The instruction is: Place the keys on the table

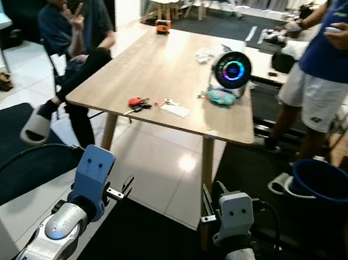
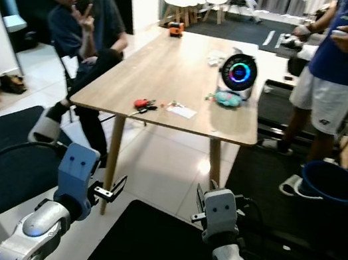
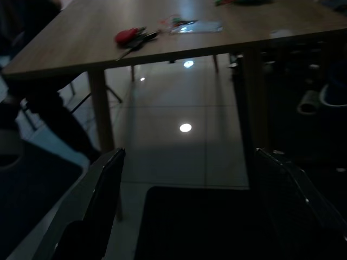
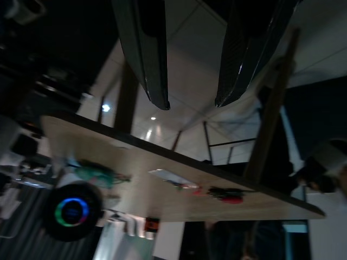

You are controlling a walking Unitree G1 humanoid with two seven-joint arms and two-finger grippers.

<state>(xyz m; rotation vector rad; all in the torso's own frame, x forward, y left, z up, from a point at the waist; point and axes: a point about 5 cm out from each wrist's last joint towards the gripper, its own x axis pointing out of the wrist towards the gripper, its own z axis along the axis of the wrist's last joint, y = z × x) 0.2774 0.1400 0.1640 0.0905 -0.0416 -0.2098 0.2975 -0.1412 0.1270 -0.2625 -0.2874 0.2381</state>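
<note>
One keys bunch (image 1: pixel 138 103), red fob, lying on wooden table (image 1: pixel 165 68) near front edge, centre-left of frame. One paper slip (image 1: pixel 175 110) lying just beside. One round glowing speaker (image 1: pixel 232 69), one teal toy (image 1: pixel 220 96). Two people: one sitting upper left, one standing upper right. Left gripper (image 1: pixel 124 189) hanging low, fingers spread wide, holding nothing. Right gripper (image 4: pixel 190 100) hanging with fingers parted, touching nothing.

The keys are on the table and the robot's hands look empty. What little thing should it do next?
Probably nothing more than keeping both arms low and holding back from the table. The keys with the red tag already lie on the wooden table near its front edge. The left gripper is open and empty, and the right gripper is open too, both below the tabletop.
</note>
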